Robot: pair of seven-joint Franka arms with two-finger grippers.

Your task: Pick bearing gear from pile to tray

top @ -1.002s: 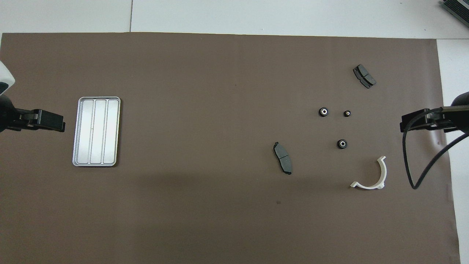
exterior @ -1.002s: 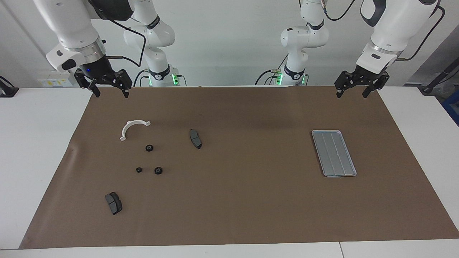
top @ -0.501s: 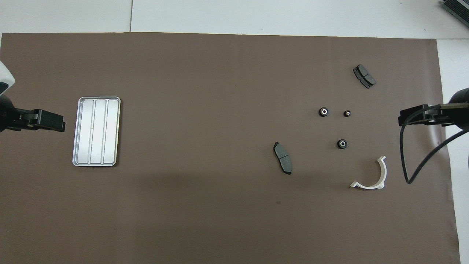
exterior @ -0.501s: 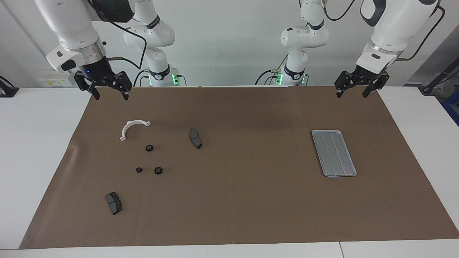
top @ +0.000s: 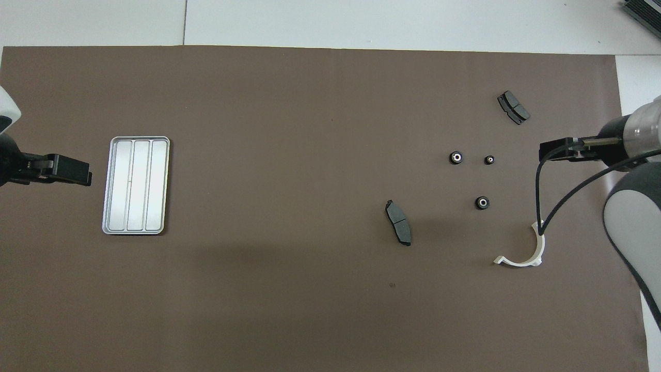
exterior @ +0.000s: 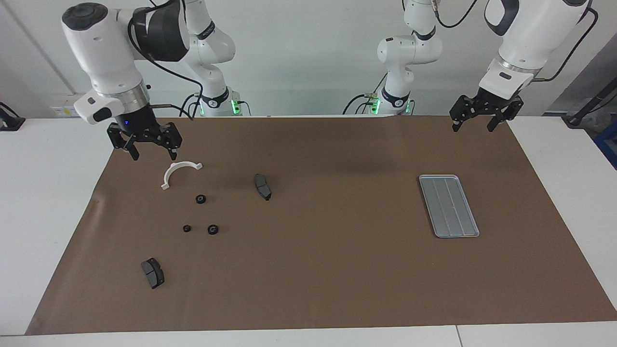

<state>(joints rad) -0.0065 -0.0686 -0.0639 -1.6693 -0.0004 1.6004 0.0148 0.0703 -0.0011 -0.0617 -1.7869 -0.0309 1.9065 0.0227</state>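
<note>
Right gripper [exterior: 150,155]: jaws spread wide, holding nothing, hanging in the air over the brown mat's [exterior: 337,270] edge at the right arm's end, well clear of the white half-ring bracket [exterior: 178,172]. Left gripper [exterior: 475,126]: jaws equally wide, empty, over the mat's side edge at the left arm's end; this arm waits.

Facing view shows both pairs of fingertips apart and the height of each gripper above the surface [exterior: 48,202]. Overhead view gives only side-on black bodies of the grippers, right [top: 560,151] and left [top: 69,172], with no read on the jaws; it does show pale centres in the rings.

Pile, at the right arm's end: three black bearing rings [exterior: 201,198], [exterior: 212,229], [exterior: 187,228] lie apart from one another. One dark grey brake pad [exterior: 262,186] lies toward the middle of the mat, another [exterior: 153,273] farthest from the robots. The bracket is nearest the robots.

Tray [exterior: 449,206]: silver, ridged, bare, at the left arm's end, well apart from the pile.

Surface white, mat covering most of it. Pale wall at the robots' end, green lights at the arm bases.
</note>
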